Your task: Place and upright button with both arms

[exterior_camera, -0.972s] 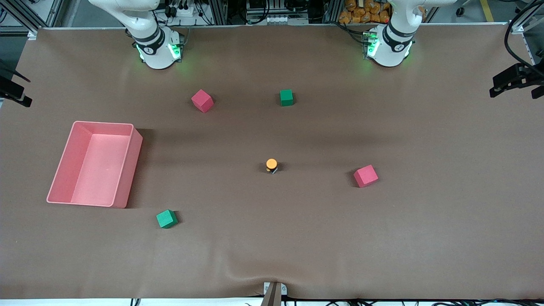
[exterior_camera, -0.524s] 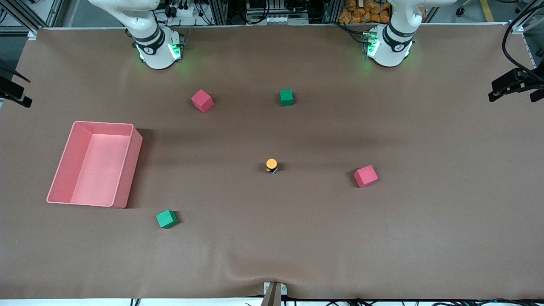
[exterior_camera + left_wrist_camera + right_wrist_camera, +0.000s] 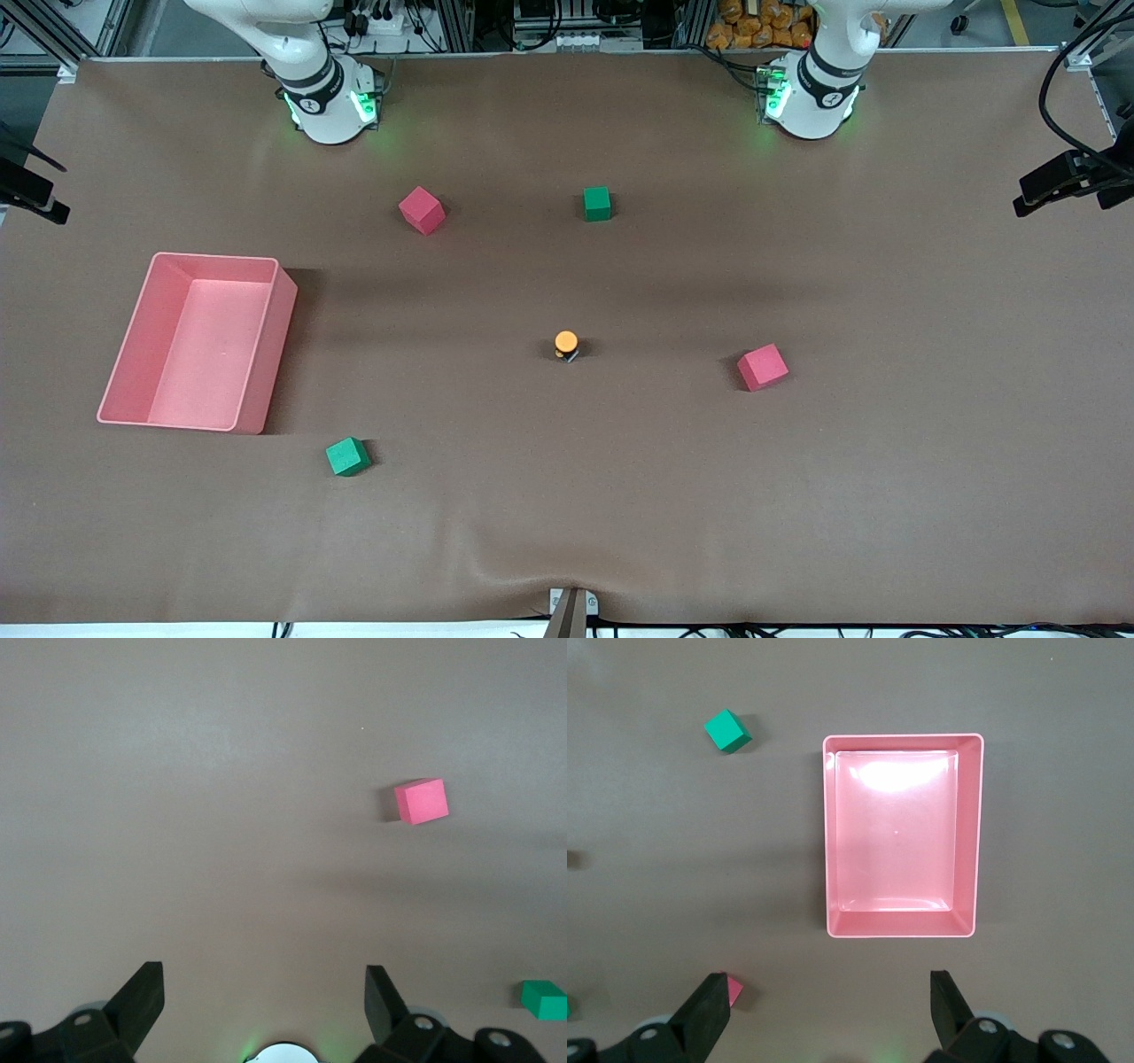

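Note:
The button (image 3: pixel 566 343) has an orange cap on a black body and stands upright near the middle of the brown table, alone. Both arms are drawn back high over the table's ends. My left gripper (image 3: pixel 1059 184) hangs over the left arm's end; in the left wrist view it (image 3: pixel 263 1001) is open and empty above bare table. My right gripper (image 3: pixel 31 190) hangs over the right arm's end; in the right wrist view it (image 3: pixel 828 1010) is open and empty. The button shows in neither wrist view.
A pink bin (image 3: pixel 133 346) stands toward the right arm's end, also in the right wrist view (image 3: pixel 970 833). Red cubes (image 3: pixel 422 210) (image 3: pixel 762 367) and green cubes (image 3: pixel 597 203) (image 3: pixel 347 456) lie scattered around the button. The left wrist view shows a red cube (image 3: pixel 421 802) and a green cube (image 3: pixel 542 999).
My left gripper has drifted slightly at the table's edge. The button, the cubes and the right arm have not moved.

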Controlling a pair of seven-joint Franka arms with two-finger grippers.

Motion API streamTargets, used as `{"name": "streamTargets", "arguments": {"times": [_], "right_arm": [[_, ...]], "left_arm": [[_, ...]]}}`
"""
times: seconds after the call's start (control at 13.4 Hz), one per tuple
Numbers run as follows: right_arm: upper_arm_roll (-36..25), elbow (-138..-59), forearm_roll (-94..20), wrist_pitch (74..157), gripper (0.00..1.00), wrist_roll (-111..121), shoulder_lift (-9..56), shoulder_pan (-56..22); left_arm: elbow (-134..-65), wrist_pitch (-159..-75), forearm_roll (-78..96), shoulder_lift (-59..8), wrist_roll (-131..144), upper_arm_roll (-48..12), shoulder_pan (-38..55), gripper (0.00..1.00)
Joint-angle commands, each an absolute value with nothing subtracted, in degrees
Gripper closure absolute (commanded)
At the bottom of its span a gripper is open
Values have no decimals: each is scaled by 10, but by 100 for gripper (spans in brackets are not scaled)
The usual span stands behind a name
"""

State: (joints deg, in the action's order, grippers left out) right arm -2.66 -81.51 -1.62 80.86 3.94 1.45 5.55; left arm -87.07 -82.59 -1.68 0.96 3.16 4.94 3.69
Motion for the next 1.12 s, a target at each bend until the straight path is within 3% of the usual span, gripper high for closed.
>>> {"name": "streamTargets", "arguments": {"times": [0.0,1.05], "right_arm": [[-21,-816,-26,809,0,35,11,63],[-21,-816,-26,809,0,35,11,64]], "left_arm": [[-872,-827,-19,11,36,44,33,0],[-853,-823,-22,5,34,45,38,0]]}}
